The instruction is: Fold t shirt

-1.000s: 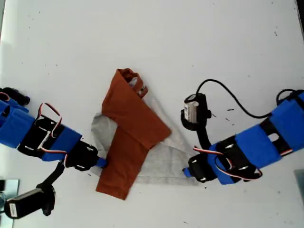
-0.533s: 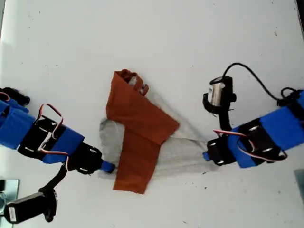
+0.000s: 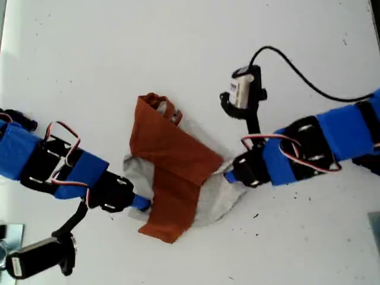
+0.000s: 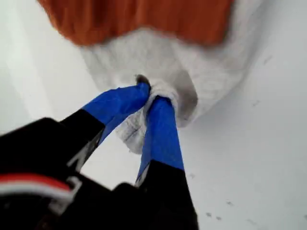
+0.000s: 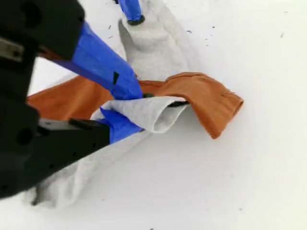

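Two blue arms grip the crumpled t shirt (image 3: 175,169) on the white table (image 3: 119,53).

Both claws (image 4: 152,93) (image 5: 125,109) pinched closed

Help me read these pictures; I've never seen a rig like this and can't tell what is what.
You see two small robot arms wrapped in blue tape. One picture looks down on the white table; the other two come from cameras riding on the arms, close to the fingers. The only thing on the table is the t shirt, grey with rust-orange sleeves, lying crumpled. My first end effector, at the exterior view's right, pinches grey cloth. My second end effector, at that view's left, pinches a grey fold beside an orange sleeve.
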